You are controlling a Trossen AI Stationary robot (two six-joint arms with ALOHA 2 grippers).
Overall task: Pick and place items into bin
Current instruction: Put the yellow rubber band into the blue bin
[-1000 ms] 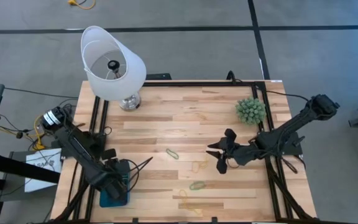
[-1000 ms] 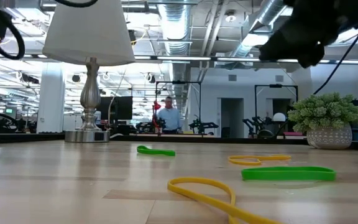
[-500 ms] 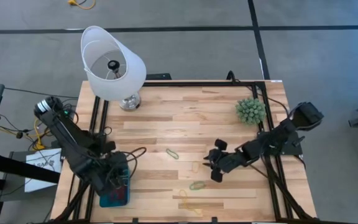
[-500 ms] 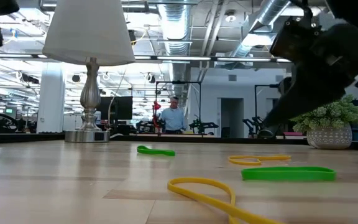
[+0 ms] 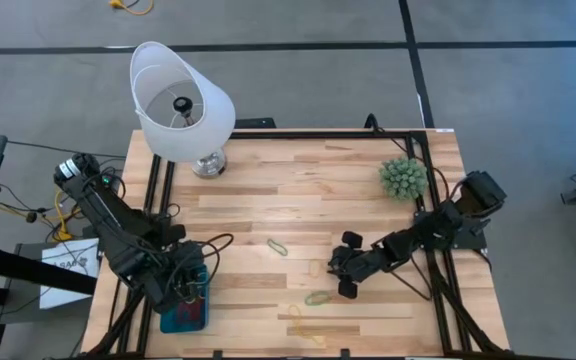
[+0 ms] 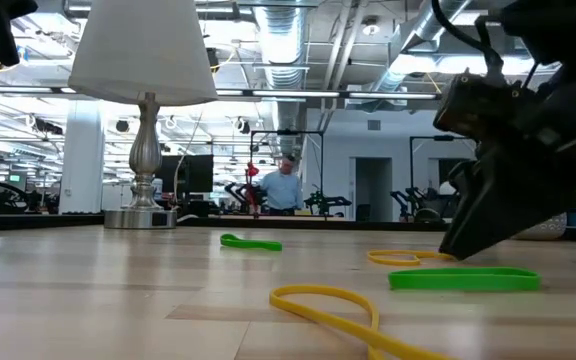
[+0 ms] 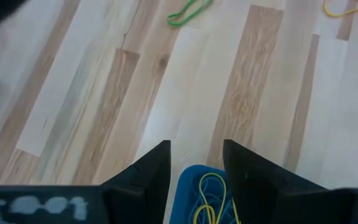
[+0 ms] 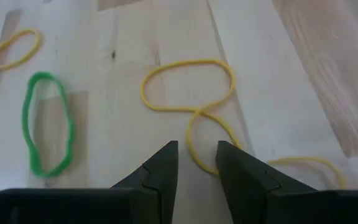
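- Down low over the table's front-centre: right gripper [image 5: 342, 274], fingers set a narrow gap apart, nothing between them.
- Just ahead of those fingertips [image 8: 166, 151] in the right wrist view: a twisted yellow band [image 8: 191, 102] flat on the wood, not touched.
- Beside it: a green band [image 8: 47, 123], plus part of another yellow loop [image 8: 11, 48] farther off.
- Seen level from the low view: right gripper [image 6: 503, 215] tilted down, tips close to the table top behind the green band [image 6: 463, 278] and near the yellow band [image 6: 408, 257] beyond it.
- At the front-left corner: left gripper [image 5: 190, 283] hanging right over the teal bin [image 5: 184, 313], fingers a narrow gap apart and empty.
- Between the left fingers [image 7: 151, 171] in the left wrist view: the blue bin [image 7: 199, 193] below, with a thin yellow band [image 7: 210, 196] lying inside.
- Loose on the wood from above: a green band [image 5: 277, 245] mid-table, a faint yellow band [image 5: 320, 266] just left of the right gripper, a green band [image 5: 317, 297] in front of it, a long yellow band [image 5: 304, 325] near the front edge.
- Nearest the low camera: that long yellow band [image 6: 343, 312].
- At the back left: a white lamp [image 5: 180, 102] on a silver base.
- At the back right: a spiky green plant [image 5: 403, 178].
- Far behind the table in the low view: a person [image 6: 286, 186] standing in the room.
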